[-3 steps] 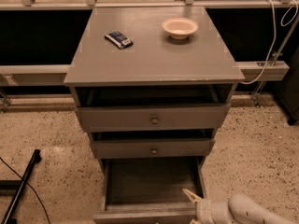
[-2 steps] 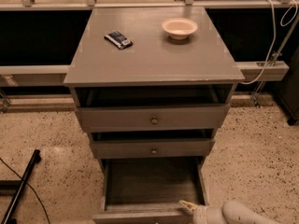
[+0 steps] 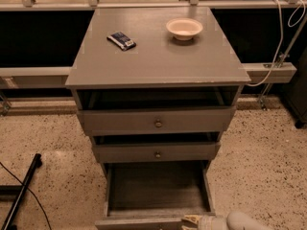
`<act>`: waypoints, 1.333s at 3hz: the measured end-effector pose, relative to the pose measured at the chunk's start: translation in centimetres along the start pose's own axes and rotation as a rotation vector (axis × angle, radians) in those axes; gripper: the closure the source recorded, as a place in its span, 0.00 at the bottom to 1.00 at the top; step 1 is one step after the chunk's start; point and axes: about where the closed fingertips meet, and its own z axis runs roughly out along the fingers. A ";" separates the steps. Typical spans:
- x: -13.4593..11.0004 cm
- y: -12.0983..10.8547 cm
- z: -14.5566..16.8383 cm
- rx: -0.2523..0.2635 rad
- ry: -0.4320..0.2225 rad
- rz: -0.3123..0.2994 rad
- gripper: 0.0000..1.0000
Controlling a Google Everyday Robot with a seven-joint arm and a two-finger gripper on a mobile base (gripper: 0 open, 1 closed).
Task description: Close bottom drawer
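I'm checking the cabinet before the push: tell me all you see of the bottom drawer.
The bottom drawer is grey wood, the lowest of three, pulled far out. Its dark plank floor lies bare; thin grey walls frame it. The front is cut off by the picture's lower edge. The gripper sits at the front's top edge, right of centre.

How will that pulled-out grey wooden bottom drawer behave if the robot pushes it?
Probably stiff: the grey wooden bottom drawer is a rigid box with nothing visible inside, so likely light. It should slide straight back rather than tip. The gripper sits at its front, right of centre, so it might skew slightly.
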 end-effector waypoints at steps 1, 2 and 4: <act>0.0 0.0 0.0 0.010 -0.015 -0.004 1.00; -1.1 -0.6 -0.5 0.076 -0.100 -0.063 1.00; -0.7 -1.1 0.7 0.148 -0.092 -0.099 1.00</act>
